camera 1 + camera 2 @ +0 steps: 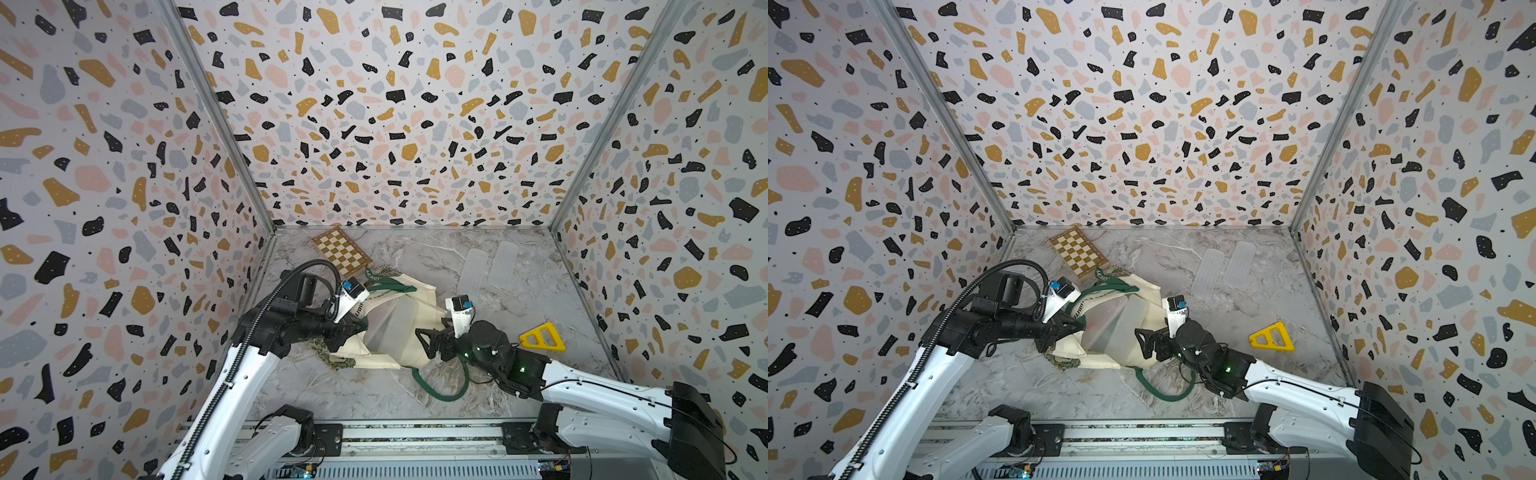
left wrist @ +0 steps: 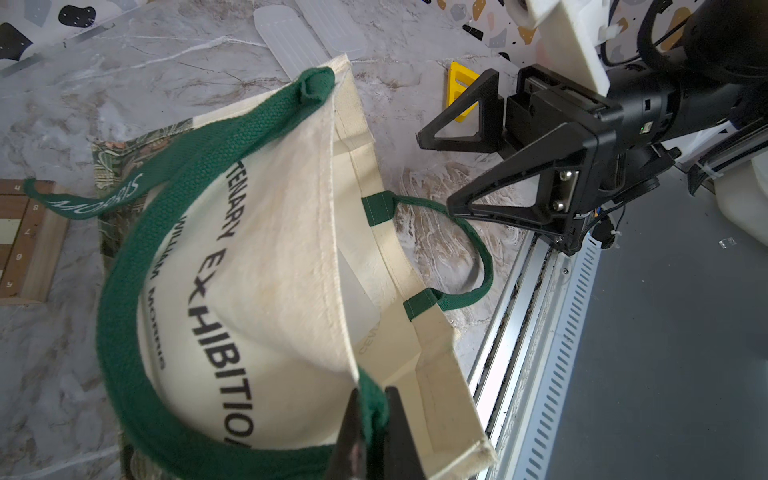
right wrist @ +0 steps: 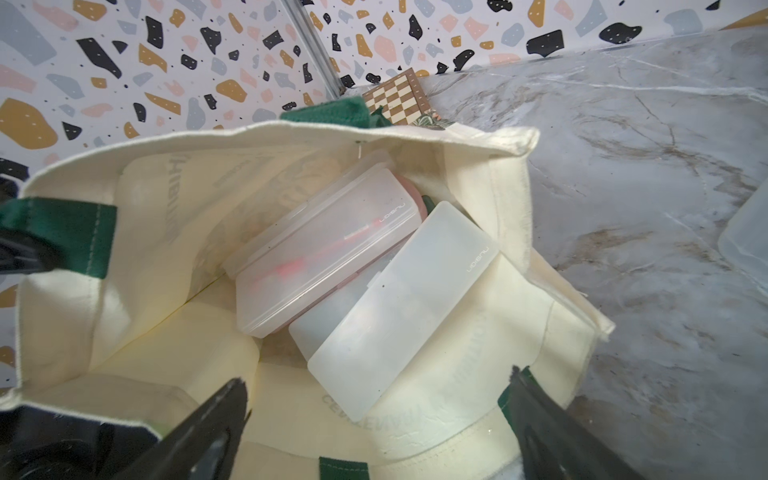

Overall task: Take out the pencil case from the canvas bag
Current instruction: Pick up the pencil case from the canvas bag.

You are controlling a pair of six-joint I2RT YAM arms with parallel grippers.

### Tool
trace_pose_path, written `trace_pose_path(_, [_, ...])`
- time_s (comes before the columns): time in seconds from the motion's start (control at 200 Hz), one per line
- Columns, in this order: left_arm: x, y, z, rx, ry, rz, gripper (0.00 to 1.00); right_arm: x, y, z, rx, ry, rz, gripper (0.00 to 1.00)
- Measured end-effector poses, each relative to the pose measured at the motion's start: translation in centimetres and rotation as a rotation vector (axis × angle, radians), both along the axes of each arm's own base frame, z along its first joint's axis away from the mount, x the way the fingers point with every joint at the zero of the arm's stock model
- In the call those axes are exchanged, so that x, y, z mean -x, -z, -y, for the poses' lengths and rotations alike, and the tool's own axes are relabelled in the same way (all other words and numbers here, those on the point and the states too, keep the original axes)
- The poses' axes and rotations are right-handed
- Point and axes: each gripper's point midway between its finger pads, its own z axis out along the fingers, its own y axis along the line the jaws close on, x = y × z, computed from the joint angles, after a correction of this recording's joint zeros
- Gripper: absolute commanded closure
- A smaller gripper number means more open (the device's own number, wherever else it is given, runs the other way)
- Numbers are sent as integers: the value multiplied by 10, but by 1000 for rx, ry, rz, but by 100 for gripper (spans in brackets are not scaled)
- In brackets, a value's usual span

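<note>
While the jaws of the left arm stand clamped on one green handle, the single canvas bag lies mid-worktop, mouth open. The jaws of the right arm gape wide, empty, at that mouth. Inside lie two pencil cases: one pink-tinted case, one plain case. Beyond: two translucent cases, one chessboard, one yellow triangle.
</note>
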Motion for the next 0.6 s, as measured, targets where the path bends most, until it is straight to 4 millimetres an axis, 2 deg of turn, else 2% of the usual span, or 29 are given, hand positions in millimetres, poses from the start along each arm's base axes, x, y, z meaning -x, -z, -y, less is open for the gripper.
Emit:
trace_pose_path(0.135, [-1, 0, 0, 0, 0, -1, 100, 13, 5, -8, 2, -41, 1, 3])
trace_pose_path(0.305, [-2, 2, 1, -2, 1, -11, 100, 33, 12, -27, 11, -108, 8, 3])
trace_pose_path(0.596, [-3, 4, 1, -3, 2, -17, 100, 57, 56, -60, 142, -185, -26, 4])
